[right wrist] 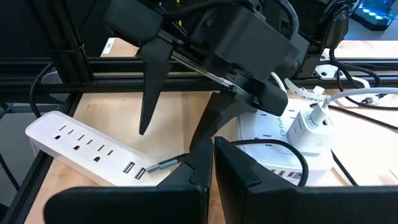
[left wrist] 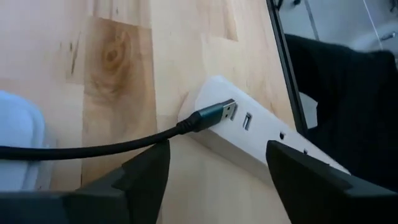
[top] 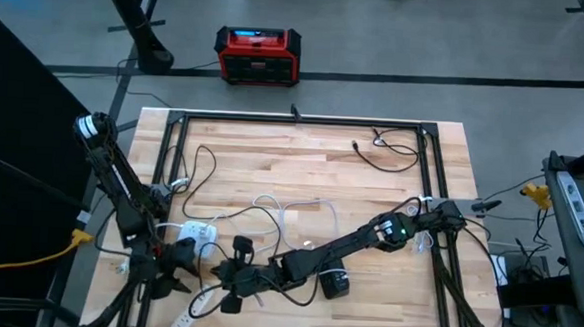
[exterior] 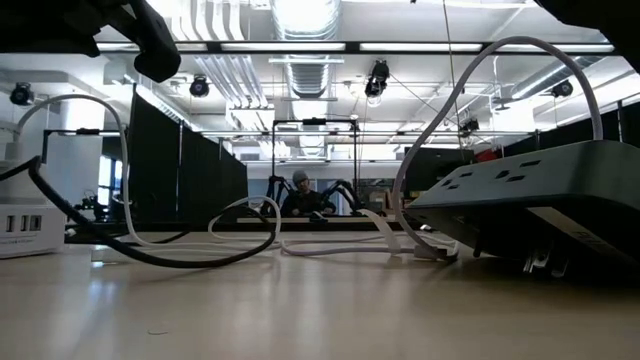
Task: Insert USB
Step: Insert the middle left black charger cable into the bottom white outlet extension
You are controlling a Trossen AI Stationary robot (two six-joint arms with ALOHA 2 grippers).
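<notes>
Left tool (left wrist: 211,177) stands with fingers apart, gripping nothing; the USB plug (left wrist: 219,114) lies on the power strip (left wrist: 261,140), beside its ports, not yet inserted, I judge.

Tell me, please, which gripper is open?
The left gripper is open, its fingers spread on either side of the USB plug; the right gripper is shut.

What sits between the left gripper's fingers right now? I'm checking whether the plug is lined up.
In the left wrist view, the USB plug on its dark cable lies between the open fingers, its tip right at the USB ports of the white power strip.
</notes>
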